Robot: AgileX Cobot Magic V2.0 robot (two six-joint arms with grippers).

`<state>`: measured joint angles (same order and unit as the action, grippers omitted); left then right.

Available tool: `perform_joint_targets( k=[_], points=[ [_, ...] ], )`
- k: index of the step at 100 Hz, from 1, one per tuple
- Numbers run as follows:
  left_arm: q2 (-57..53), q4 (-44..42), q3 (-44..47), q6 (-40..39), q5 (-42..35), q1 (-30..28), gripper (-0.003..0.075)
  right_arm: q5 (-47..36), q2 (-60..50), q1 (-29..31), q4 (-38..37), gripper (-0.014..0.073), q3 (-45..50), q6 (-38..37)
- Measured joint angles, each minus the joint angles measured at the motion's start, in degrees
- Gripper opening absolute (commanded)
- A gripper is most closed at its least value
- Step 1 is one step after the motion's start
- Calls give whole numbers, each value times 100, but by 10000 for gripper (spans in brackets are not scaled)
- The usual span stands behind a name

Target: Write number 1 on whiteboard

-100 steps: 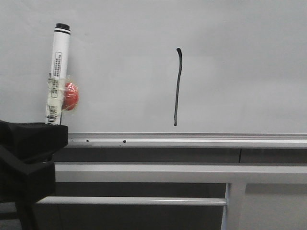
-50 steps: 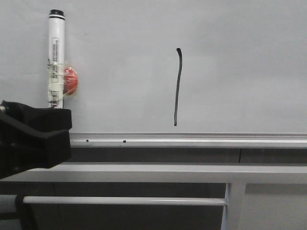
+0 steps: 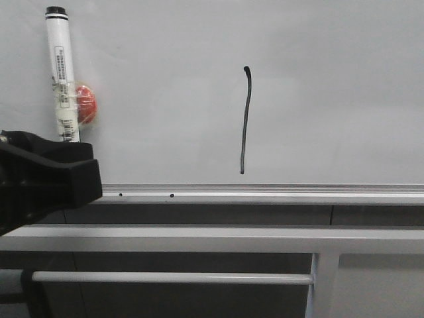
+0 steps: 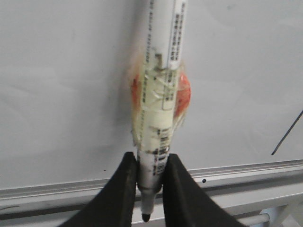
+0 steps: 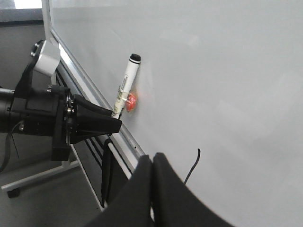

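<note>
Front view: the whiteboard fills the upper part, glossy and plain white, edged below by a silver aluminium rail in which two small dark holes are seen at about 9 o'clock from the picture's centre. The number 1 is drawn near the middle of the board as a thin black stroke, slightly curved, with a small hook at its top; its lower end stops just above the rail. Well apart from it, toward 10 o'clock, a white marker pen with a black end is held nearly upright in front of the board by the left claw, a matte black blocky form. A red rounded lump is bound to the pen's barrel with clear, wrinkled tape. Nothing lies between the pen and the stroke. Below the rail, grey metal frame bars run across, with one upright post toward 5 o'clock.

In the left wrist view, the left claw is seen closed tight around the pen's barrel, the dark tip poking out beneath the fingers.

In the right wrist view, the right claw is pressed together with its two black fingers touching, nothing between them; the stroke shows just beside it.
</note>
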<state>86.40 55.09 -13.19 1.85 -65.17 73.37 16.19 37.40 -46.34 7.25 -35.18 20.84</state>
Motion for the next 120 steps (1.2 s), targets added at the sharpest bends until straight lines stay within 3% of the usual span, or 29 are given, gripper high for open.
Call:
perform_joint_targets(
  k=[105,120],
  points=[
    [306,0,-244,-18,-16,0,-20,0,0,0,0,-63,2,-13],
    [311,-146,-242,-18,38,-262,-20,0,0,0,0,-63,2,-2]
  ],
)
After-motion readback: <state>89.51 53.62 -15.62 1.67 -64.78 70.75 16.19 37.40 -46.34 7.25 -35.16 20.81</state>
